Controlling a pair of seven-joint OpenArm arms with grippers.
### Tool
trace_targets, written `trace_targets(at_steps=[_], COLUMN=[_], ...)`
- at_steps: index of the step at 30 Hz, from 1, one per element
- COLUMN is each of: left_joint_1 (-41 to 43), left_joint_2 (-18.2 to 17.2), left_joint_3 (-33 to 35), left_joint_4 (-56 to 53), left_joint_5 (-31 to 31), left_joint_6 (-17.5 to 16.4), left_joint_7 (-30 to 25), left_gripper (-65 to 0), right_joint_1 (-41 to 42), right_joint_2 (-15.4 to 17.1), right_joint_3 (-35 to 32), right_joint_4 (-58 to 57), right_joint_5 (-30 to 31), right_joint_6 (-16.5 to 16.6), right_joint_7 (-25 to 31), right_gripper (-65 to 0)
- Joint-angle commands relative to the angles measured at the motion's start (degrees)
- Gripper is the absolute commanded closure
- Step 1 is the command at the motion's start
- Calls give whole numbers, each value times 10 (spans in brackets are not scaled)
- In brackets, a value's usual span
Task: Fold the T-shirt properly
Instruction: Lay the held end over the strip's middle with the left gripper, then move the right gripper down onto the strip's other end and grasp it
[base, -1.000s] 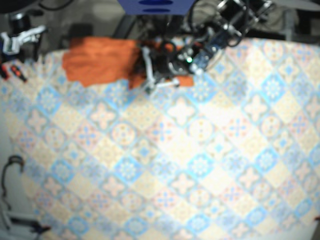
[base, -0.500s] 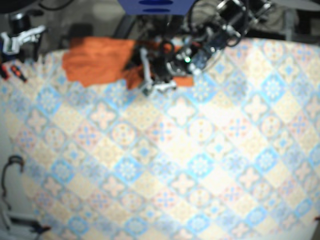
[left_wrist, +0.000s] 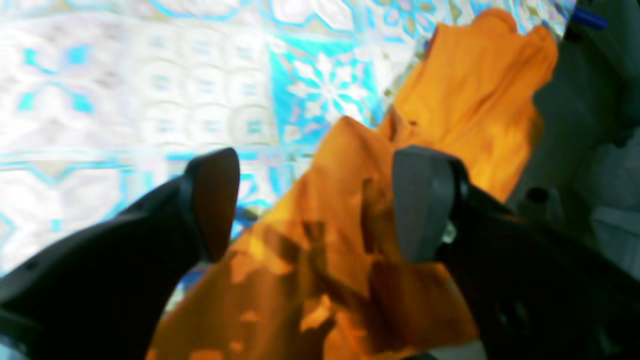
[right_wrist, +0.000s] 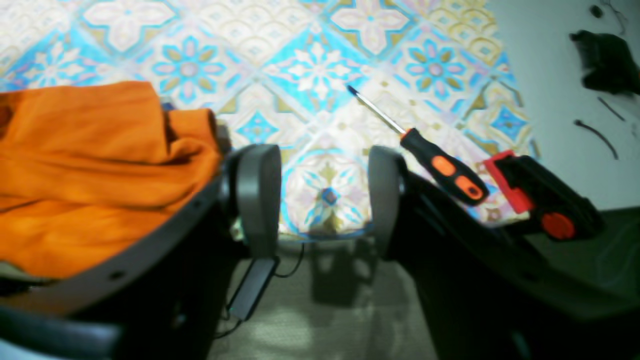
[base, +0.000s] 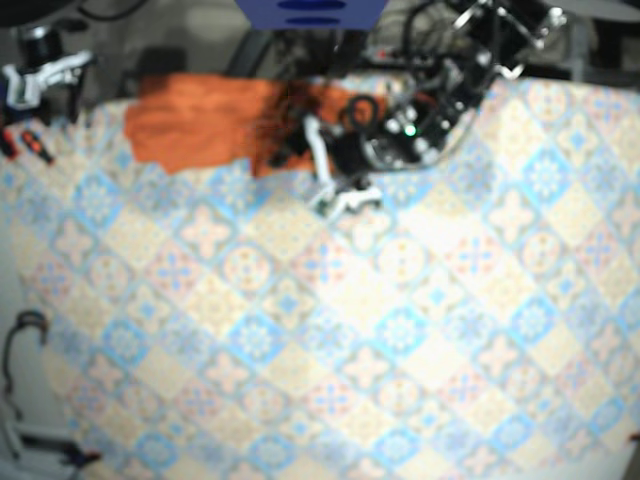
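While the orange T-shirt (base: 195, 125) lies bunched in soft, creased folds at the far edge of the desk (base: 400, 330), the left gripper (left_wrist: 317, 200) hangs over a crumpled corner of it, jaws spread wide and pinching nothing. The right gripper (right_wrist: 320, 195), its flat grey pads (right_wrist: 257, 195) parted, grips nothing either; the cloth sits just beside one of them. A slim-shafted screwdriver (right_wrist: 440, 165) with a black-and-orange handle rests on the desk's blue-and-cream tile-patterned covering, near a blocky red-and-black tool (right_wrist: 545, 200).
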Motion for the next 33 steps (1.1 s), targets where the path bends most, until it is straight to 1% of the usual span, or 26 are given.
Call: trace_targets(at_steps=[1, 4, 7, 11, 12, 14, 16, 18, 21, 22, 24, 30, 33], left_joint_1=[0, 8, 15, 16, 16, 16, 15, 15, 14, 14, 14, 16, 17], left_joint_2=[-4, -23, -39, -39, -38, -29, -18, -13, 3, 4, 6, 7, 2], left_joint_3=[-9, -30, -34, -30, -30, -30, -30, -30, -30, -30, -30, -30, -29], left_joint_4=[11, 11, 10, -6, -14, -32, -42, -51, -66, -74, -92, -143, -185], left_joint_5=[-7, -30, -45, -43, -43, -43, -43, -43, -42, -42, -43, -42, -42], left_joint_6=[-2, -2, -2, -2, -2, -2, -2, -2, -2, -2, -2, 0, 0], left_joint_7=[-10, -9, -9, -8, -8, -8, -8, -8, -6, -6, -6, -6, -6], left_gripper=[-468, -468, -467, -462, -448, -382, -279, -167, -12, 0, 0, 0, 0], right_joint_1=[-5, -5, -5, -5, -5, -5, -5, -2, 9, 10, 10, 11, 11], right_joint_2=[7, 7, 7, 7, 7, 7, -1, -18, -26, -26, -26, -26, -26], right_joint_3=[5, 5, 5, 4, 4, 4, 3, 0, -10, -17, -28, -31, -31], right_joint_4=[6, 6, 6, 6, 6, 6, 6, 7, 9, 9, 9, 8, 8], right_joint_5=[7, 7, 7, 7, 7, -4, -30, -72, -111, -118, -119, -120, -120], right_joint_6=[-1, -1, -1, -1, -1, -1, -1, -1, -1, -1, -1, -1, -1], right_joint_7=[15, 15, 15, 15, 15, 15, 15, 15, 15, 15, 15, 15, 15], right_gripper=[-273, -273, -273, -273, -273, -273, -273, -273, -273, -273, -273, -273, -273])
